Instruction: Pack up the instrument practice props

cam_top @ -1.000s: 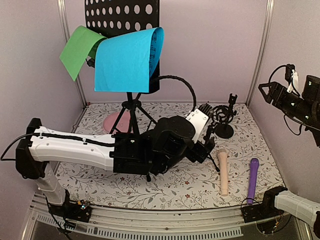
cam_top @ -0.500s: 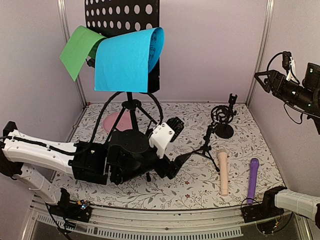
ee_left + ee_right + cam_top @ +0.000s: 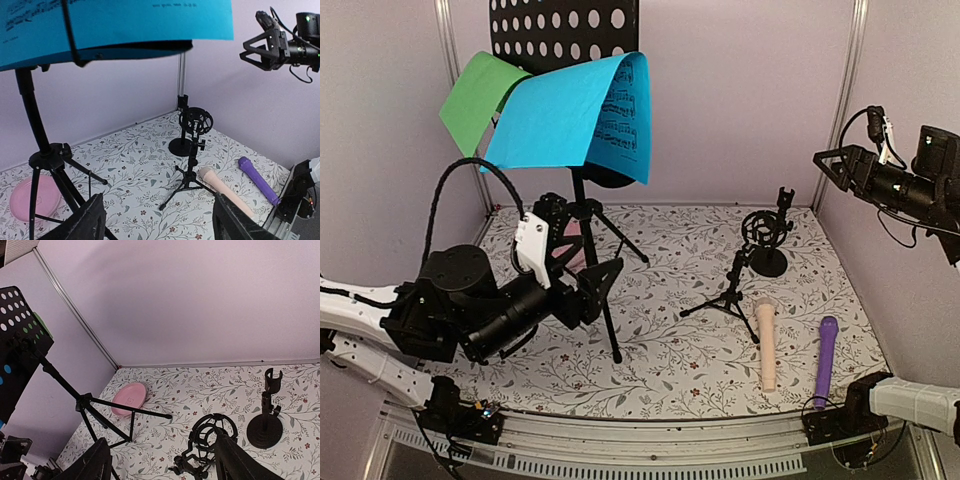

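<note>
- The black perforated music rack (image 3: 563, 27) stands upright on its tripod (image 3: 588, 225) at the back left of the floral table (image 3: 670, 365), its post vertical.
- A blue sheet (image 3: 565, 115) hangs over the rack's front and curls forward, with printed notes showing on its right side. A green sheet (image 3: 478, 97) droops off to the left beside it.
- The beige microphone (image 3: 767, 348) lies flat near the front right. Its long axis runs near to far and its thicker head is at the far end.
- The purple microphone (image 3: 826, 360) lies to its right, apart from it and roughly parallel, head also away from the arms.
- Behind them, a small tripod mic support (image 3: 728, 295) carries a ring-shaped mount. A round-based support (image 3: 772, 264) with an upright clip stands just beyond.
- The left gripper (image 3: 599, 287) is held well above the table beside the tripod's legs and points right. Its fingers are spread wide with nothing between them.
- The right gripper (image 3: 832, 165) hangs high at the right wall, aimed left, with its fingers apart and empty.
- A pink plate (image 3: 129, 399) lies flat at the back left, beside the tripod's feet.
</note>
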{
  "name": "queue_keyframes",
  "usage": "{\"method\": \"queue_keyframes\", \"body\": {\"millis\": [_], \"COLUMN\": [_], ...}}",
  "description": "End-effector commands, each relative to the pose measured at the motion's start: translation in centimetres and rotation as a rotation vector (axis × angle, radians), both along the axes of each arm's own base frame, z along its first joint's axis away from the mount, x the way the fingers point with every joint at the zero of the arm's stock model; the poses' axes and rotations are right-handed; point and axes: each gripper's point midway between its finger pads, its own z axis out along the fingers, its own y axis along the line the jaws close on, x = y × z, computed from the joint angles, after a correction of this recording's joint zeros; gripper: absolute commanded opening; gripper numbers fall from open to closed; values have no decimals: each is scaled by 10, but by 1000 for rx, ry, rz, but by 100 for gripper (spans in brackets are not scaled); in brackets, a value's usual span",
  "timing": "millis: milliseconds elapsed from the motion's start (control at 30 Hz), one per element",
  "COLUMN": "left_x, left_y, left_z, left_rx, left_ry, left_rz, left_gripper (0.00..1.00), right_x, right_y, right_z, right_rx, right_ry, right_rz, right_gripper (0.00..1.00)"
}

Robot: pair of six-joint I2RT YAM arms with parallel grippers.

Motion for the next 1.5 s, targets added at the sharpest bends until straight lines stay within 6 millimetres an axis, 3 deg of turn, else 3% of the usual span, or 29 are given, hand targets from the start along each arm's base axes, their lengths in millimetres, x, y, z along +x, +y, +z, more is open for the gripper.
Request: {"method": "queue_keyframes", "body": {"millis": [0, 133, 333, 700, 1167, 1467], "left_x": [4, 10, 19, 18, 9, 7], "left_y": [20, 29, 43, 63, 88, 82], "left_z": [9, 26, 61, 119, 178, 206], "left_rx": [-44, -40, -104, -230, -316, -325], "left_ry": [-14, -71, -119, -160, -245, -315], "left_rz": [77, 134, 216, 231, 195, 199], "left_gripper": [74, 76, 77, 75, 72, 72], "right_x": [-1, -4, -14, -75, -106, -124], "right_y": [11, 23, 44, 114, 171, 213], "right_z": [-5, -8, 4, 37, 59, 112], "right_rx": [-9, -18, -45, -11, -35, -53], "right_ry": [-5, -10, -77, -166, -209, -385], "right_rz": [44, 100, 223, 622, 756, 823], "right_gripper": [72, 72, 72, 72, 72, 72]}}
